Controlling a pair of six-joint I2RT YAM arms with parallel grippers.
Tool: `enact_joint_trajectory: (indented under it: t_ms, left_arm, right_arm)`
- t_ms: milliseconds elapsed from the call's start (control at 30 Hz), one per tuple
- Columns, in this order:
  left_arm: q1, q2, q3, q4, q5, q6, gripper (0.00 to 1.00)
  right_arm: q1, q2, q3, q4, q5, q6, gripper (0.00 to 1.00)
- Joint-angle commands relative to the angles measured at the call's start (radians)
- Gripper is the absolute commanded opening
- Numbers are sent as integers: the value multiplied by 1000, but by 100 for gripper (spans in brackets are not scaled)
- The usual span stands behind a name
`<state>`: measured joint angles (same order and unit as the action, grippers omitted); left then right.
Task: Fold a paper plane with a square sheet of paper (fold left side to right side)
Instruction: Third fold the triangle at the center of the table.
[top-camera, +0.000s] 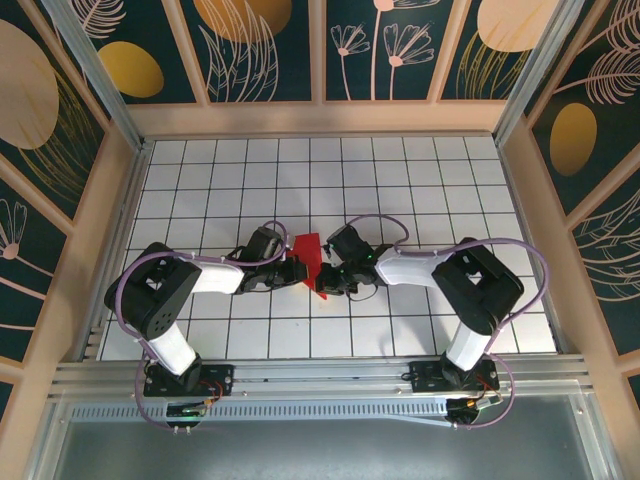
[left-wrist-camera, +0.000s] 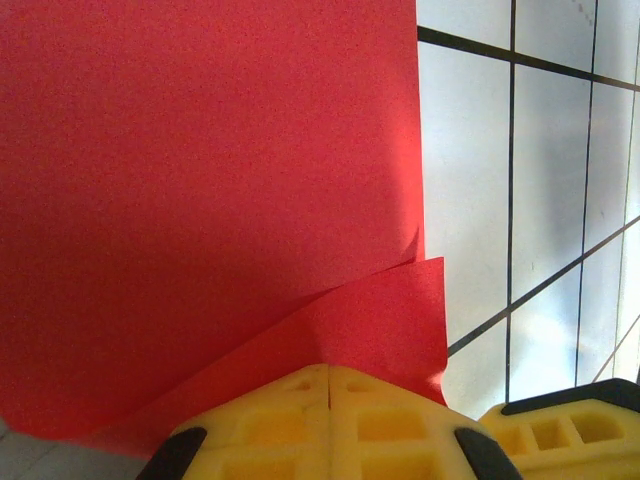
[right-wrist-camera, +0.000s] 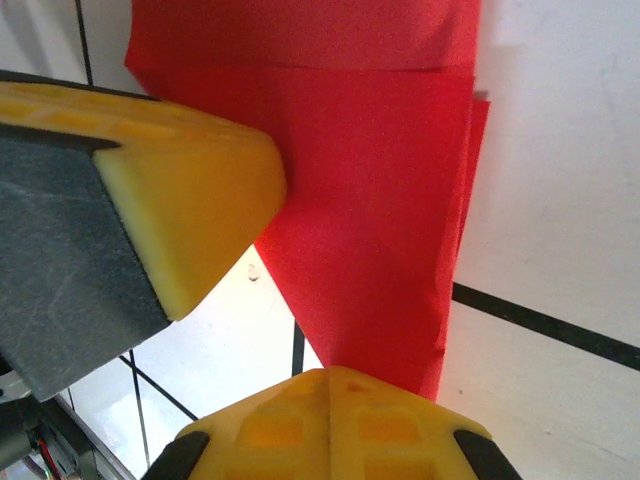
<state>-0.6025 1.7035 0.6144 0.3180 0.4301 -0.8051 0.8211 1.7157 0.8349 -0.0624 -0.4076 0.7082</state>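
the square sheet of paper (top-camera: 306, 250), partly folded at mid-table, is pinched by the left gripper (left-wrist-camera: 328, 385) and the right gripper (right-wrist-camera: 328, 385), each clamped shut; edges should be aligned before the crease is pressed.

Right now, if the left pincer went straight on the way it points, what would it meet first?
The thin bright red folded paper sheet: it lies right at the left pincer's closed tips, apparently pinched there. The right pincer sits just beyond.
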Motion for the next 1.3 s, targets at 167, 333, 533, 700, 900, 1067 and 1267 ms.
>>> enact_joint_trajectory:
  t_ms: [167,333,533,700,900,1067,1267]
  left_arm:
    - [-4,25,-3,-71,-71,14,3]
    - [-4,-47,37,-79,-60,13,9]
    - [-3,-176,15,-63,-70,20,10]
    - [-5,-238,-102,89,12,-58,5]
    - [-8,-216,-158,188,77,-109,2]
    - [-14,-151,-147,226,106,-130,1]
    - [-15,-103,-141,257,103,-147,0]
  right_arm:
    - [4,38,-37,-29,26,37,0]
    - [7,53,-48,-88,61,31,0]
    - [12,67,-49,-121,84,33,0]
    - [27,89,-31,-160,127,37,0]
    - [39,107,-19,-186,154,40,0]
    - [40,111,-16,-200,165,35,0]
    - [42,111,-15,-203,165,31,0]
